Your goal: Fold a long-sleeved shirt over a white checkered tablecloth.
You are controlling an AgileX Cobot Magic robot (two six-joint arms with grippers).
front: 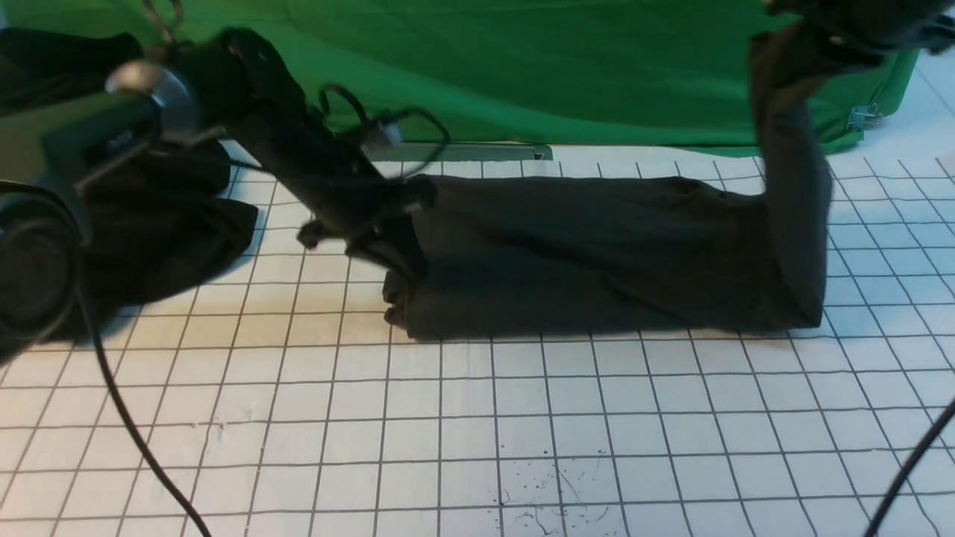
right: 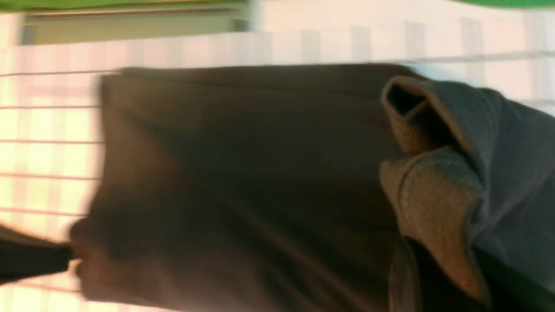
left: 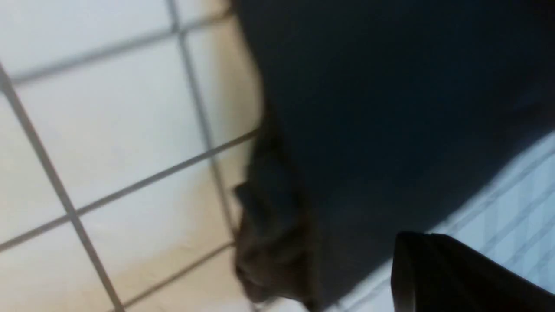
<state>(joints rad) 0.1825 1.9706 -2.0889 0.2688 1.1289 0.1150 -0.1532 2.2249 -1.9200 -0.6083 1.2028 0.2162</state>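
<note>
Green backdrop (front: 522, 74) is hung across the rear of the scene, and a clip (front: 865, 117) is seen on its lower right edge. A pale strip (front: 477, 152) is laid along the foot of it. In front, the tablecloth (front: 477, 418) is spread flat over the whole surface, and scuff marks (front: 552, 492) are seen on it near the front edge.

The shirt (front: 597, 253) is laid across the middle of the tablecloth as a long, narrow band running from left to right, already folded lengthwise. No print or label is shown on the side facing up. Its right end is raised clear of the tablecloth and is hung in a steep column from the right gripper (front: 802, 41), which is closed on it high at the upper right corner of the front view. In the right wrist view a ribbed hem or cuff is seen bunched close to the camera, with the rest of the band stretched away below.

The left gripper (front: 399, 257) is lowered onto the shirt's left end and is closed there; the cloth is flat beneath it, with a small crumpled bit sticking out at its left edge. The left wrist view is blurred, and only dark cloth beside the grid is made out.

A black heap (front: 171, 224) is left at the far left, apart from the shirt. A cable (front: 127, 425) is trailed over the near left of the tablecloth
</note>
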